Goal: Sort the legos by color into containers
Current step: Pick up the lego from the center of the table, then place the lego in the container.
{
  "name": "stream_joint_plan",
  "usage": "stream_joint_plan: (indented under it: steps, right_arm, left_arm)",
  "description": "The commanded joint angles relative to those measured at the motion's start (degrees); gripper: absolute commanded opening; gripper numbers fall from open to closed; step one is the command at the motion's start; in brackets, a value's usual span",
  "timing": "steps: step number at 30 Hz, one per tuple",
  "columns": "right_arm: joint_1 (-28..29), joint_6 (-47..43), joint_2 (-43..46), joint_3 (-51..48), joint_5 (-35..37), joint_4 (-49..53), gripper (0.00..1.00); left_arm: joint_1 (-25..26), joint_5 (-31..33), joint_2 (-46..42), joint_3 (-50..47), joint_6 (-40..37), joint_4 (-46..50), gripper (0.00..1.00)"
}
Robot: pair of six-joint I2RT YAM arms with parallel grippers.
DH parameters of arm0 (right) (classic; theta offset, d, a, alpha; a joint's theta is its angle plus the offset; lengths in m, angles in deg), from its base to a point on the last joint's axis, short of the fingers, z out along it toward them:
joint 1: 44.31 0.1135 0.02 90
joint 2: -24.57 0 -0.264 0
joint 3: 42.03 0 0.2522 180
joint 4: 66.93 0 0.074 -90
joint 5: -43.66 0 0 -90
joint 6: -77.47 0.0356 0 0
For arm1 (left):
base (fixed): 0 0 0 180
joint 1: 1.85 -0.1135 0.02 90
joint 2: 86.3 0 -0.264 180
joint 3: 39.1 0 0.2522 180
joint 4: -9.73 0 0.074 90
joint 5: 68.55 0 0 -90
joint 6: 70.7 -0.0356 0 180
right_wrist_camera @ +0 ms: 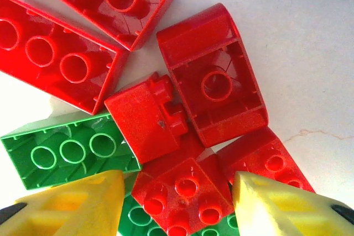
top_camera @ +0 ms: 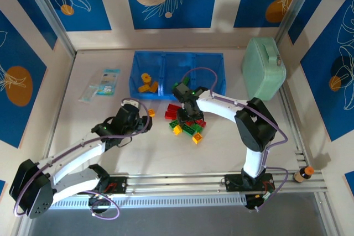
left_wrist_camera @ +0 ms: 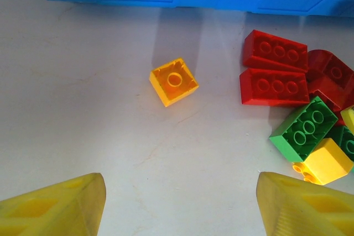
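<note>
Legos (top_camera: 187,121) lie in a mixed red, green and yellow pile on the white table, just in front of the blue containers (top_camera: 166,67). Orange bricks (top_camera: 147,83) sit in the left bin. One orange brick (left_wrist_camera: 173,81) lies apart on the table. The left gripper (left_wrist_camera: 180,192) hangs wide open and holds nothing. The right gripper (right_wrist_camera: 178,178) straddles a red brick (right_wrist_camera: 174,192); whether it is gripping the brick is unclear. The right arm hides part of the pile. Print on a flat packet (top_camera: 106,81) is too small to read.
</note>
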Motion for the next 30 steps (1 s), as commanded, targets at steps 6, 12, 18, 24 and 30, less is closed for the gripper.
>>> stream_joint_plan:
  steps: [6, 12, 18, 24, 30]
  right_arm:
    - [0.19, 1.53, -0.86, -1.33, -0.21, 0.71, 0.54]
    - [0.37, 2.02, 0.40, -2.41, 0.58, 0.32, 0.42]
    - [0.55, 1.89, 5.93, -1.53, 2.18, 2.76, 0.39]
    - [-2.97, -0.29, 13.11, 1.19, 3.98, 5.50, 0.40]
    - [-14.87, -4.50, 12.26, 6.26, -1.18, 6.47, 0.40]
  left_arm:
    - [-0.06, 0.20, 1.16, 0.62, 1.01, -0.37, 0.72]
    - [-0.10, -0.01, 1.25, 0.86, 0.99, -0.30, 0.72]
    - [-0.11, 0.23, 1.16, 1.06, 0.89, -0.26, 0.71]
    - [-0.05, 0.51, 1.20, 0.60, 0.84, 0.00, 0.71]
    - [-0.02, 0.48, 0.99, 0.04, 1.63, 0.26, 0.71]
